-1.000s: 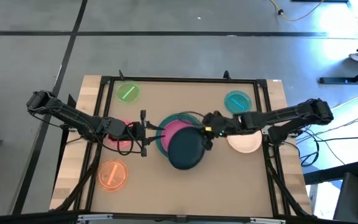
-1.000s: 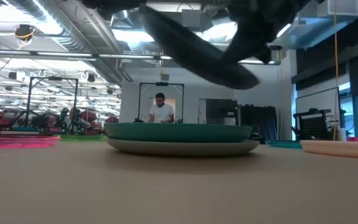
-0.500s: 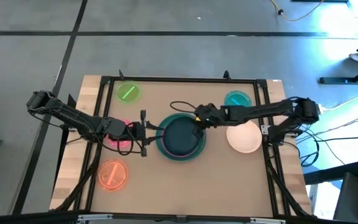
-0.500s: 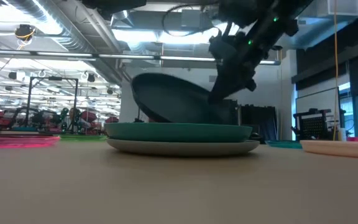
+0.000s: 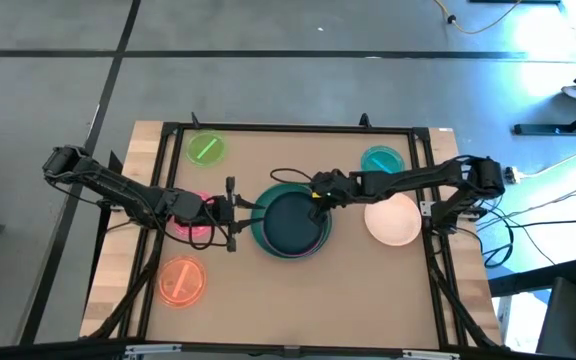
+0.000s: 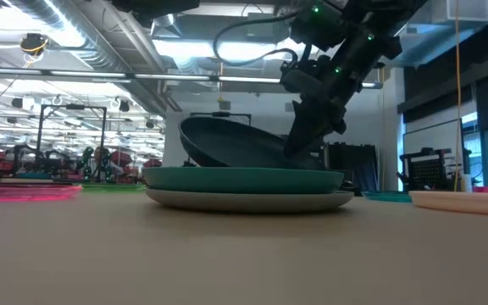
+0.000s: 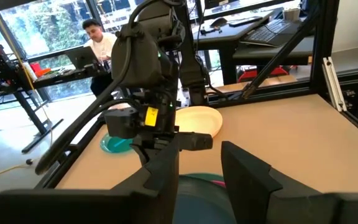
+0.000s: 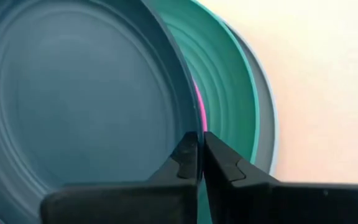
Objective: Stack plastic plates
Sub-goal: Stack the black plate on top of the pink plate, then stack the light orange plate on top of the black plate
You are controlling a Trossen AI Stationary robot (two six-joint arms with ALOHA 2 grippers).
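Observation:
A stack stands mid-table: grey plate (image 8: 268, 118) at the bottom, teal-green plate (image 5: 260, 228) on it, and a sliver of the magenta plate (image 8: 199, 106) showing above that. The dark teal plate (image 5: 290, 222) sits tilted on top, and my right gripper (image 5: 316, 196) is shut on it. My left gripper (image 5: 233, 212) waits open just left of the stack, over the small pink plate (image 5: 194, 228). The cream plate (image 5: 393, 221) lies right of the stack. The small green (image 5: 205, 150), teal (image 5: 382, 161) and orange (image 5: 181, 282) plates lie apart on the table. My right gripper pinches the dark teal plate's rim (image 8: 188, 127) on its far right side between its two fingers, slanting down from the table's right. The plate is tilted: in the low view its gripped side (image 6: 291, 161) dips inside the teal-green plate's rim while its left side (image 6: 185, 131) stands raised.
A black frame (image 5: 288, 128) borders the table. Bare tabletop lies along the near edge and between the stack and the far corners. A person sits at a desk in the room behind.
My right gripper has carried the dark teal plate from high above the stack's near side toward the far left and down. The plate now rests tilted in the stack instead of hanging clear above it. The gripper has stayed shut on its rim.

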